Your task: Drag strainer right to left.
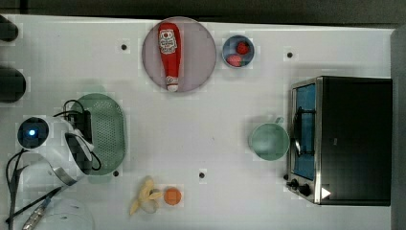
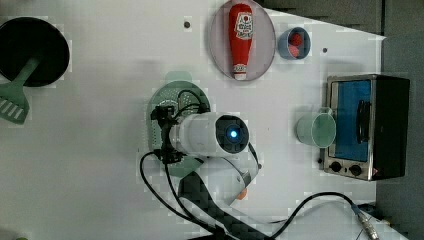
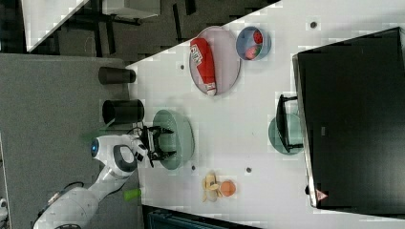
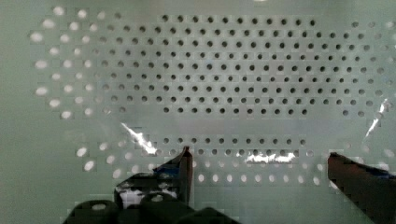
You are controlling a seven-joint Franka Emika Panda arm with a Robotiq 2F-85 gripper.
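Observation:
The pale mint-green oval strainer (image 1: pixel 112 127) lies on the white table at the top view's left, its perforated bottom (image 4: pixel 233 70) close under the wrist camera. My gripper (image 4: pixel 259 161) hangs over the strainer's inside with its two dark fingers spread apart and nothing between them. In the right view the gripper (image 3: pixel 167 141) reaches into the strainer (image 3: pixel 184 138) from its left rim. In the left view the white wrist covers much of the strainer (image 2: pixel 172 92).
A mint cup (image 1: pixel 269 141) stands before a toaster oven (image 1: pixel 342 139) at the top view's right. A plate (image 1: pixel 201 52) holds a ketchup bottle (image 1: pixel 170 55); a blue bowl (image 1: pixel 238 51), a banana (image 1: pixel 143 196) and an orange (image 1: pixel 172 195) lie around.

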